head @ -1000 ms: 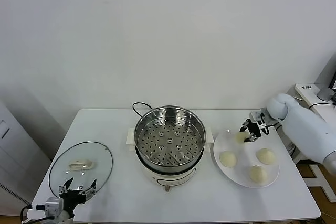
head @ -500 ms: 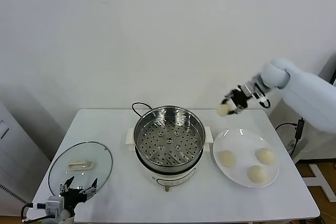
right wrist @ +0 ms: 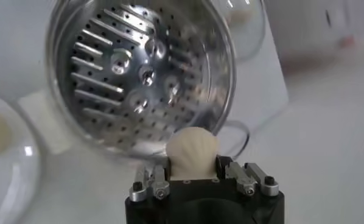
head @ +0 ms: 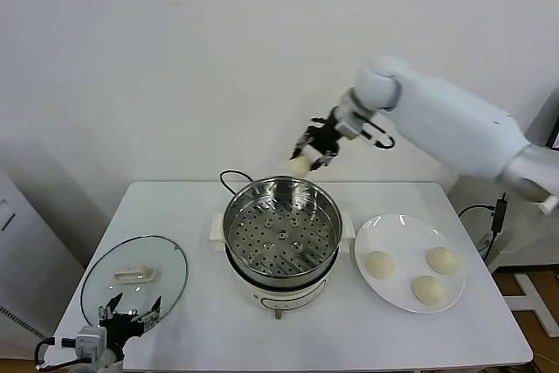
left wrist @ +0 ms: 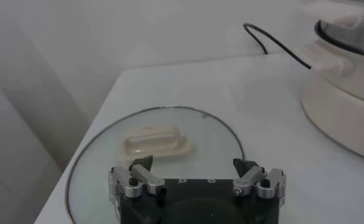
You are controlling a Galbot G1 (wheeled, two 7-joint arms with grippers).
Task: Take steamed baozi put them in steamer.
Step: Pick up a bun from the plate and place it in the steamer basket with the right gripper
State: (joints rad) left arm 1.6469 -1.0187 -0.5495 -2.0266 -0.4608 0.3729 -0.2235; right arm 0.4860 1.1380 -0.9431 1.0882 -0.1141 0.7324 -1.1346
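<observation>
Right gripper (head: 313, 153) in the air above the steamer's (head: 281, 230) rim at 1 o'clock, jaws clamped on one steamed baozi (head: 301, 164). Steamer basket empty, centre of the table (head: 192, 312). Three baozi (head: 378, 262) on the white plate (head: 384, 230) at 3 o'clock of the steamer. Left gripper (left wrist: 197, 176) parked, jaws wide, over the glass lid (head: 133, 275) at 8 o'clock.

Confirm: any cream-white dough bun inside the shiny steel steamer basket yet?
No. The steel steamer basket has a bare perforated floor; the right hand holds one cream-white bun above its far rim.
</observation>
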